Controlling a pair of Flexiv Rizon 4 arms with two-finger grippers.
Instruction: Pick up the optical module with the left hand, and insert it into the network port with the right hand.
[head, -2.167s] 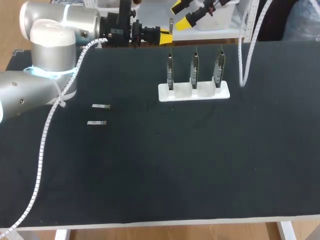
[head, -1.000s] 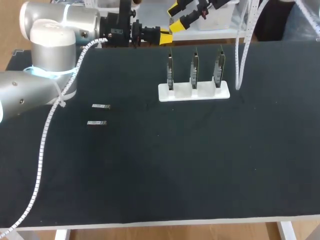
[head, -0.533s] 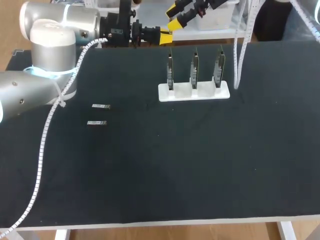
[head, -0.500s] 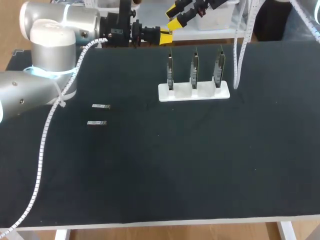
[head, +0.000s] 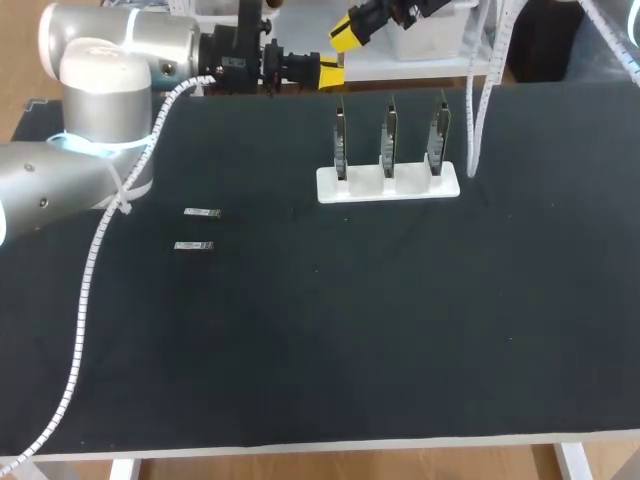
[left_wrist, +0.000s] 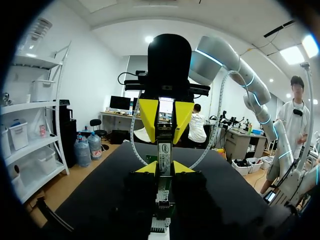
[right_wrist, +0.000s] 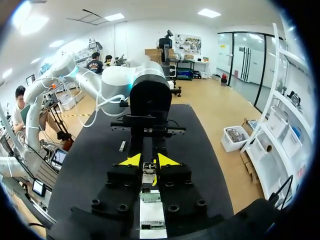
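Left wrist view: left hand (left_wrist: 164, 170) grips optical module (left_wrist: 164, 134) bearing an Intel label (left_wrist: 164, 151).

Black tabletop (head: 350, 340): near half bare. Rear middle: white stand (head: 388, 184) with three upright circuit cards (head: 388, 135); white coiled cable (head: 478, 110) hangs beside it. Left: two small silver modules (head: 202, 212), second coiled cable (head: 95, 255). Far edge: left gripper (head: 335, 72), clamped on a slim optical module (left_wrist: 164, 150), nose to nose with right gripper (head: 345, 30)

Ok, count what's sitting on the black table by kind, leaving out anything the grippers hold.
optical modules, lying flat: 2
network port boards, upright: 3
white stand under the boards: 1
Total: 6
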